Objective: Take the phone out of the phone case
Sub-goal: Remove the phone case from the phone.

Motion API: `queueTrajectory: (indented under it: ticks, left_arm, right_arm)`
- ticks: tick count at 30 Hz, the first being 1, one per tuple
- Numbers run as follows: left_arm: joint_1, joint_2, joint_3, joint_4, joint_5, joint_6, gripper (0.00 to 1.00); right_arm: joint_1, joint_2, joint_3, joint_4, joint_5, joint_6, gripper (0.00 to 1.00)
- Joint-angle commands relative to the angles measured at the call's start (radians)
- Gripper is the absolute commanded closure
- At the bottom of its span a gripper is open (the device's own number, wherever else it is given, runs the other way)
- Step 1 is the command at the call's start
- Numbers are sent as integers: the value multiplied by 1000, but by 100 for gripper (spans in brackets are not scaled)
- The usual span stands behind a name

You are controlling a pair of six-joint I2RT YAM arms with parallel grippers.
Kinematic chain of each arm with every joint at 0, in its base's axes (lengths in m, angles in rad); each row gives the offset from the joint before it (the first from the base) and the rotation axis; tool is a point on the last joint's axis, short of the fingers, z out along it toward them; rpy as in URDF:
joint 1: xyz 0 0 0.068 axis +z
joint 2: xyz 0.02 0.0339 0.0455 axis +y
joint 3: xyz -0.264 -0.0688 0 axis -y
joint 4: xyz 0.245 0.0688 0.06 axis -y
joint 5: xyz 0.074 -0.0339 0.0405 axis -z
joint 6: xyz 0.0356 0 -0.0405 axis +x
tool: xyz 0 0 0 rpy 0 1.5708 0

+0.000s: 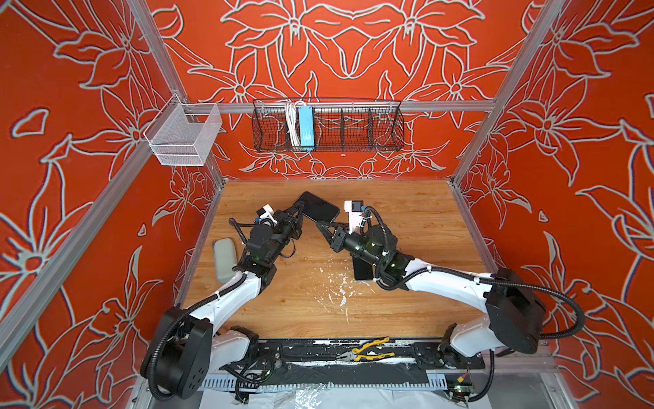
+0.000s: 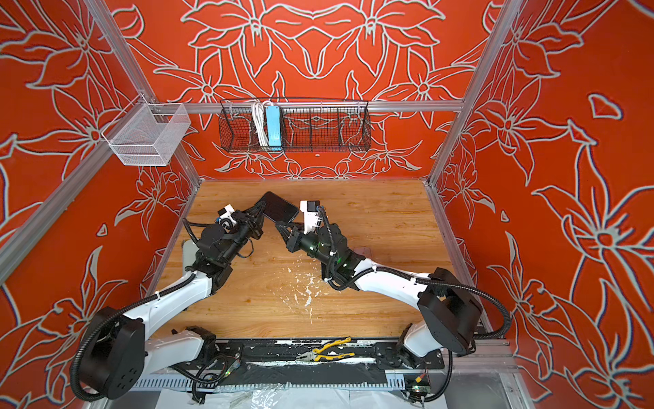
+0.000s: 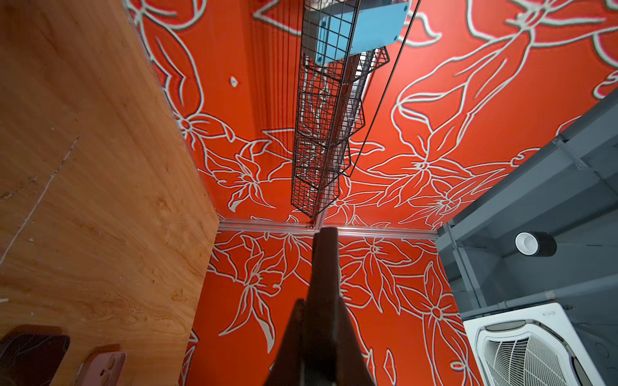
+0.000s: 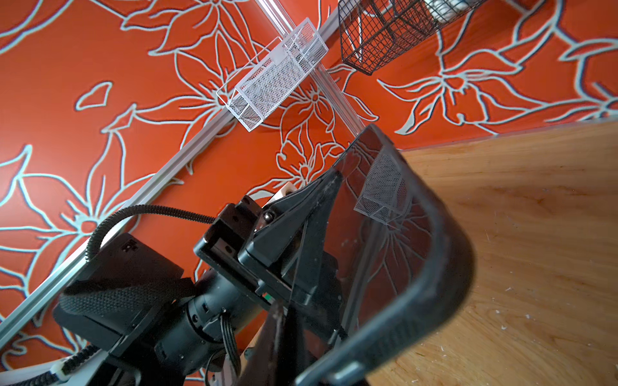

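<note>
— Can you read any writing in there?
— None. The white ceiling unit (image 3: 528,347) in the left wrist view has a tiny grey mark on its panel, toward one o'clock from the grille, but it is too small to make out.
— And the blue box (image 1: 305,128) in the wire basket (image 1: 385,131)?
— Its face gives nothing legible in either top view.
</note>
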Motion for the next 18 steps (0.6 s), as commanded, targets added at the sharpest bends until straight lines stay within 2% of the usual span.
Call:
queueTrajectory:
  ticks: [1, 9, 18]
  left_arm:
    - [-16, -30, 44, -84, -2, 22, 100]
    - [-17, -55, 85, -165, 2, 13, 100]
    - [-17, -59, 124, -201, 23, 11, 100]
  right_arm:
    - [26, 21, -15, -18, 37, -205, 90]
    - [35, 34, -22, -62, 70, -303, 90]
    - [37, 54, -24, -94, 78, -351, 89]
